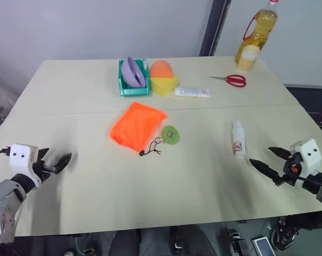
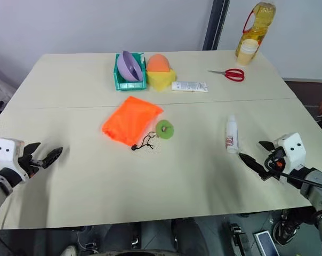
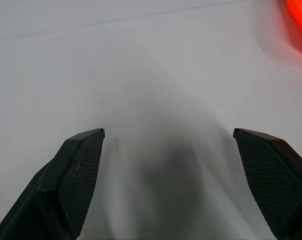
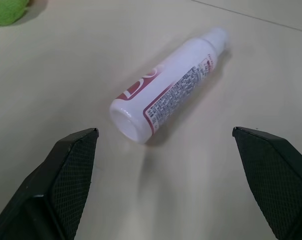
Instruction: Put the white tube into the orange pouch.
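- Beige table (image 1: 86,192) spans most of the left eye view, with a pale wall behind it.
- Left gripper (image 1: 55,163) hovers at the lower left over bare tabletop, its black fingers (image 3: 73,180) spread wide and holding nothing.
- Green bin (image 1: 133,85) sits at the upper centre-left with a purple bowl (image 1: 132,72) in it; just to its right is an orange-and-yellow rounded object (image 1: 163,77).
- Orange pouch (image 1: 137,126) lies flat just left of centre, its black cord (image 1: 152,148) trailing to a round green disc (image 1: 170,134) beside it.
- Flat white tube (image 1: 192,92) lies right of the rounded object; red-handled scissors (image 1: 231,80) and an oil bottle (image 1: 255,36) are at the upper right.
- White tube (image 1: 238,140) lies on its side right of centre, well apart from the pouch.
- Right gripper (image 1: 271,161) hovers at the lower right near the tube, fingers (image 4: 66,177) spread, not touching it.
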{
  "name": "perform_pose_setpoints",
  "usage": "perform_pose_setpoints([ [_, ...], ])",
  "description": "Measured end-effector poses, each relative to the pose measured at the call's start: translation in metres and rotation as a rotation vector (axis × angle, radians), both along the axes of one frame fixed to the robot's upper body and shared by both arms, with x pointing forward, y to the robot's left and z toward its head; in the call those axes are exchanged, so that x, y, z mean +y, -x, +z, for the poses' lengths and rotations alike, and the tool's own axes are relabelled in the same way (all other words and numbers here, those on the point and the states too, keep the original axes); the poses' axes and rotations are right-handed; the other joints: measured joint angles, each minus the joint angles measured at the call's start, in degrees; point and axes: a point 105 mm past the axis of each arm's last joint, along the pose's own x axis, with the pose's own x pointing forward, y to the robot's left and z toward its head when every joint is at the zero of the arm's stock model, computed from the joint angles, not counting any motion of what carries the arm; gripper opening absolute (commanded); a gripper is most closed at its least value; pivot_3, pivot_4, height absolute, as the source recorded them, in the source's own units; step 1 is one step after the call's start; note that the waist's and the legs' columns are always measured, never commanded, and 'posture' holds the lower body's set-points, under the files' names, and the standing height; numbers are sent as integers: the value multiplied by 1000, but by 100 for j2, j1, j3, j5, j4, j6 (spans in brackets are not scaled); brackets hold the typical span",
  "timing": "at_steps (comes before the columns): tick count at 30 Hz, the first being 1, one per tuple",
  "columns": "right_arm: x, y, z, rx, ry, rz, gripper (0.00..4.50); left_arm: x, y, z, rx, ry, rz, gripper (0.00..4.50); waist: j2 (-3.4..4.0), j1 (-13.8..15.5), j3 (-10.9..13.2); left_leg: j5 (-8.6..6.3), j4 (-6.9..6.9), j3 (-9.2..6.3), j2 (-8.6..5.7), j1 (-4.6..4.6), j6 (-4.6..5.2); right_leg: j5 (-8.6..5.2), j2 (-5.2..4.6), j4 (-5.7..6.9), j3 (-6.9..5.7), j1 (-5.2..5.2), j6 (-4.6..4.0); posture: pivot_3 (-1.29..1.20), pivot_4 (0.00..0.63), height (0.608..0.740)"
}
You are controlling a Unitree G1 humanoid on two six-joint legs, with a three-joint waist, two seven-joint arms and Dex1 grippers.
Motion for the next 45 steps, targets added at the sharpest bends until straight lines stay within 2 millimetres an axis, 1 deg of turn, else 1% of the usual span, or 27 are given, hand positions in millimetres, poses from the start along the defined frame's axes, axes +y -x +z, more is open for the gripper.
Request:
perform_pose_setpoints([
  [4, 0, 0, 1, -8, 4, 3, 4453, 0, -1, 1, -3, 0, 2, 4414, 0, -5, 0, 0, 0, 0, 0, 0, 0, 0, 0, 0, 0, 0, 0, 0, 150, 726],
  [8, -1, -3, 2, -16, -1, -3, 4453, -3, -8, 5, -20, 35, 9, 4414, 0, -4, 0, 0, 2, 1, -1, 0, 0, 0, 2, 0, 0, 1, 0, 0, 150, 726],
  [11, 4, -12, 12, -57, -4, 15, 4453, -10, -16, 8, -53, 79, 17, 4414, -1, -7, -1, 0, 6, 0, -1, 0, 0, 2, 5, 1, 0, 2, 2, 0, 150, 726],
  [12, 9, -16, 16, -75, -11, 26, 4453, -14, -18, 9, -60, 75, 10, 4414, -1, -17, -1, 0, 5, 0, -1, 0, 0, 2, 5, 1, 0, 2, 3, 0, 150, 726],
  [14, 27, -22, 23, -102, -50, 70, 4453, -28, -24, 12, -79, 55, -25, 4414, -1, -18, -1, 0, 4, -3, 0, 0, 0, 10, 6, 3, 1, 2, 17, 0, 150, 726],
  [16, 54, -27, 31, -128, -89, 140, 4453, -42, -30, 15, -98, 22, -70, 4414, -1, -13, -1, 0, 4, -7, 0, 0, 0, 11, 9, 5, 2, 2, 19, 0, 150, 726],
  [19, 84, -27, 37, -135, -110, 224, 4453, -55, -37, 21, -132, -45, -123, 4414, -2, -7, -2, 0, 3, -9, 0, -2, 0, 12, 9, 5, 1, 2, 20, 0, 150, 726],
  [20, 94, -28, 37, -138, -127, 242, 4453, -60, -39, 24, -144, -87, -153, 4414, -3, 0, -3, 0, 4, -10, -1, -3, 0, 11, 9, 5, 0, 2, 20, 0, 150, 726],
  [22, 120, -30, 37, -139, -165, 296, 4453, -76, -43, 28, -169, -201, -252, 4414, -3, -1, -3, 0, 5, -9, -3, -3, 0, 11, 8, 5, 1, 2, 18, 0, 150, 726],
  [24, 153, -28, 34, -134, -215, 375, 4453, -97, -47, 35, -214, -317, -376, 4414, -2, 0, -3, 0, 4, -9, -2, -3, 0, 6, 6, 5, 1, 2, 9, 0, 150, 726],
  [25, 165, -26, 33, -128, -230, 404, 4453, -104, -48, 36, -228, -364, -425, 4414, -2, 1, -3, 0, 4, -8, -2, -4, 0, 4, 5, 5, 1, 2, 5, 0, 150, 726],
  [27, 179, -24, 28, -112, -249, 432, 4453, -112, -49, 35, -237, -438, -501, 4414, -2, -1, -3, 0, 4, -5, -2, -5, 0, 6, 4, 4, 1, 1, 9, 0, 150, 726],
  [31, 190, -23, 22, -97, -261, 440, 4453, -120, -52, 23, -213, -551, -622, 4414, -2, 4, -3, 0, 4, -1, -3, -9, 0, 11, 2, 3, -3, -2, 18, 0, 150, 726],
  [33, 192, -23, 21, -95, -261, 443, 4453, -123, -56, 20, -215, -581, -655, 4414, -2, 6, -3, 0, 6, -2, -3, -9, 0, 11, 2, 3, -4, -2, 19, 0, 150, 726],
  [35, 194, -24, 23, -105, -260, 446, 4453, -126, -66, 19, -221, -634, -686, 4414, -2, 16, -3, 1, 10, -3, -4, -9, 1, 12, 6, 4, -5, -1, 19, 0, 150, 726],
  [37, 197, -25, 25, -116, -268, 452, 4453, -131, -74, 22, -243, -662, -703, 4414, -2, 7, -3, 1, 11, -2, -4, -9, 1, 13, 7, 5, -5, -1, 20, 0, 150, 726],
  [39, 197, -26, 25, -119, -269, 449, 4453, -137, -80, 24, -266, -693, -731, 4414, -2, 5, -3, 1, 11, -1, -5, -9, 1, 14, 7, 6, -4, -1, 24, 0, 150, 726],
  [43, 196, -27, 23, -126, -254, 439, 4453, -150, -88, 14, -271, -753, -789, 4414, -2, 4, -3, 1, 9, -2, -6, -11, 1, 15, 8, 6, -6, -2, 25, 0, 150, 726],
  [45, 195, -27, 22, -127, -250, 434, 4453, -160, -96, 15, -301, -775, -803, 4414, -2, 13, -3, 1, 11, -4, -7, -12, 1, 15, 10, 7, -7, -2, 26, 0, 150, 726],
])
